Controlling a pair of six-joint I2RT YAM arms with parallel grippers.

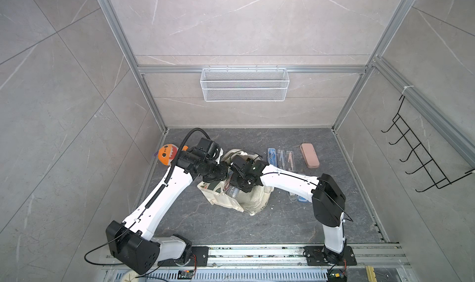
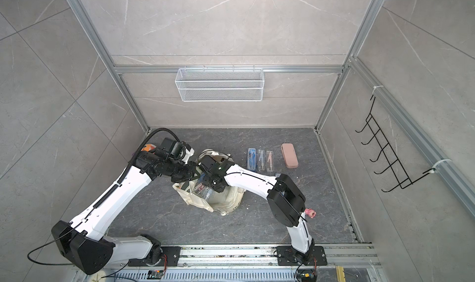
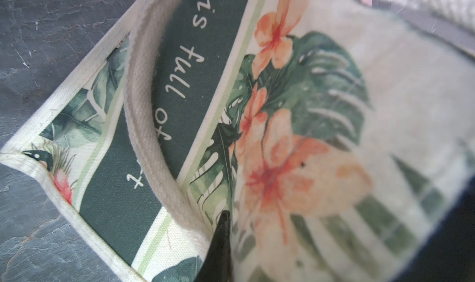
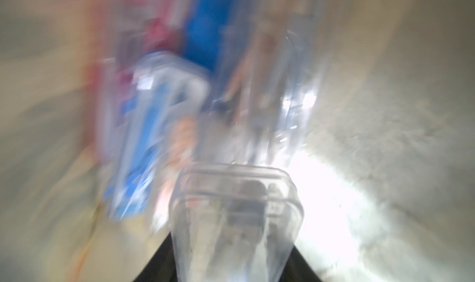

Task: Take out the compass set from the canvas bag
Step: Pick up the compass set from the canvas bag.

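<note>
Compass set point(image 4: 236, 216), a clear case, sits inside the canvas bag point(image 1: 254, 201) in the middle of the scene. Its long axis runs in line with the right gripper point(image 4: 235, 247), which grasps its end. Right arm bends down and left into the bag's mouth; left gripper point(image 3: 225, 232) is clenched on the bag's left rim.

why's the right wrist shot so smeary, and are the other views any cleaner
Right wrist view: heavy motion blur across the frame and a blown-out white glare patch; only the clear case nearest the lens is fairly sharp. Left wrist view: the lettering on the canvas bag is crisp, but the flower print closest to the lens is out of focus. Both top views: sharp, evenly lit, with only soft shadows.
</note>
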